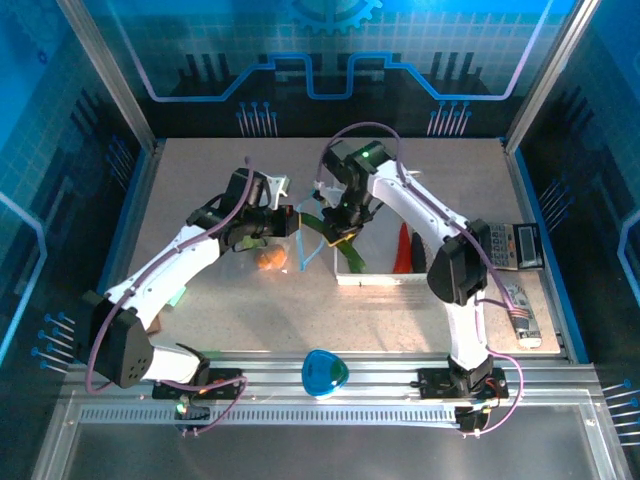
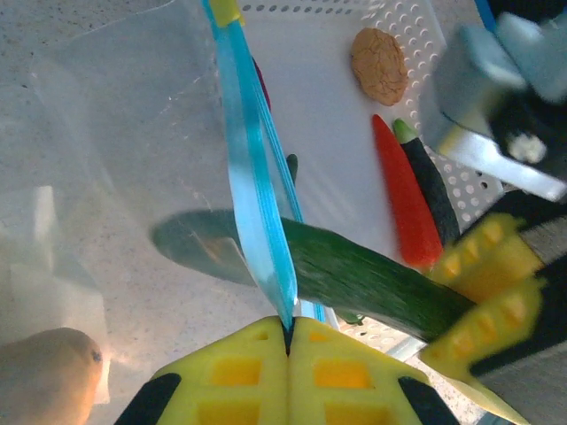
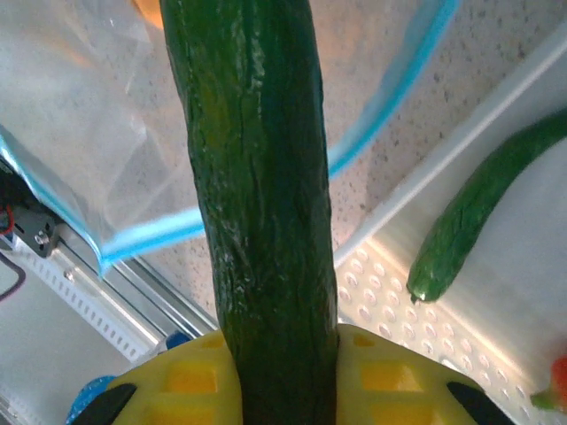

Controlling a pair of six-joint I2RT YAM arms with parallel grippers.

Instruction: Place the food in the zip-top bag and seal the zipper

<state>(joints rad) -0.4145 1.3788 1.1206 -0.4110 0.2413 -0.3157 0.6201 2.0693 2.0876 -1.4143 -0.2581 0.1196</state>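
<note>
I'm pinching the zipper (image 2: 252, 195) in the fully closed left gripper (image 2: 288, 341), holding the zip-top bag (image 2: 115, 159) open at 9 o'clock of the basket (image 3: 399, 310). Right gripper (image 3: 279, 372) is clamping a cucumber (image 3: 257, 177), its tip heading 10 o'clock through the mouth. Risk: the cucumber snagging the lip and yanking the strip free.

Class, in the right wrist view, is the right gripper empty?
No, the right gripper is shut on a long green cucumber.
</note>
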